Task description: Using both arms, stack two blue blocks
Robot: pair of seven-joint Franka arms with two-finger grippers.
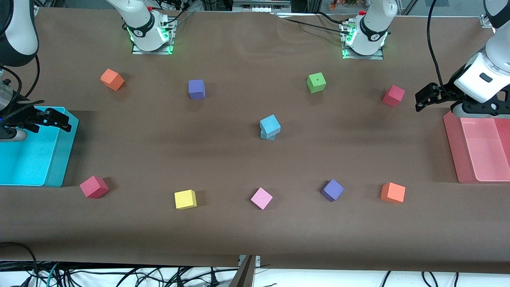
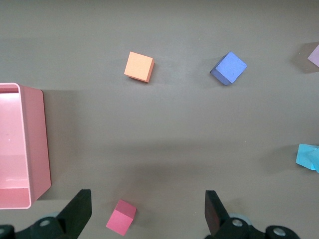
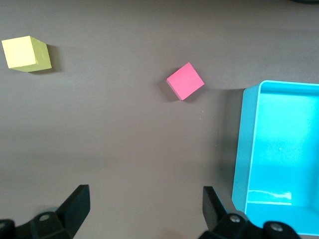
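Two blue blocks [image 1: 270, 126] stacked mid-worktop, top one skewed. Left gripper [image 1: 428, 97], open, empty, lies at their 3 o'clock; right gripper [image 1: 48, 118], open, at 9.

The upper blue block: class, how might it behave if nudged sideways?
The upper blue block sits twisted and slightly off-centre on the lower blue block, so it would probably slide off or tip. It looks like matte foam: likely light, not slippery.

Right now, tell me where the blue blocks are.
In the front view the two blue blocks sit stacked mid-table, nearer the camera than the green block and farther than the pink block.
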